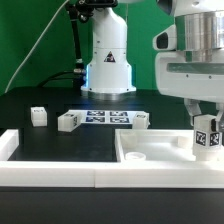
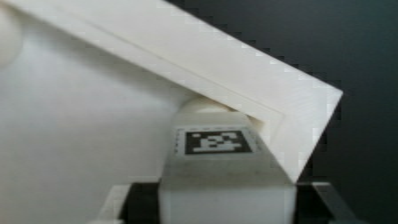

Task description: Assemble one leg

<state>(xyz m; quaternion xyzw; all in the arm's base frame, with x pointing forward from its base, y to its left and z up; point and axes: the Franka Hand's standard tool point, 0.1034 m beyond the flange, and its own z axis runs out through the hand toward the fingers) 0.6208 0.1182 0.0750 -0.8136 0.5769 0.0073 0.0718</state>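
The hand (image 1: 207, 128) grips a small white tagged plastic leg (image 1: 207, 138) upright at the corner of the large flat white rimmed panel (image 1: 160, 150). Only the exterior view shows three loose legs (image 1: 68, 121) on the black table (image 1: 60, 145); the wrist view shows the leg's tag (image 2: 217, 141) against the panel's corner rim (image 2: 267, 95).

The leg (image 1: 206, 136) stands in the panel's (image 1: 150, 150) corner.

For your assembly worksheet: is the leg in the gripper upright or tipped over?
Upright: the leg stands vertically in the gripper, over the white panel's corner.
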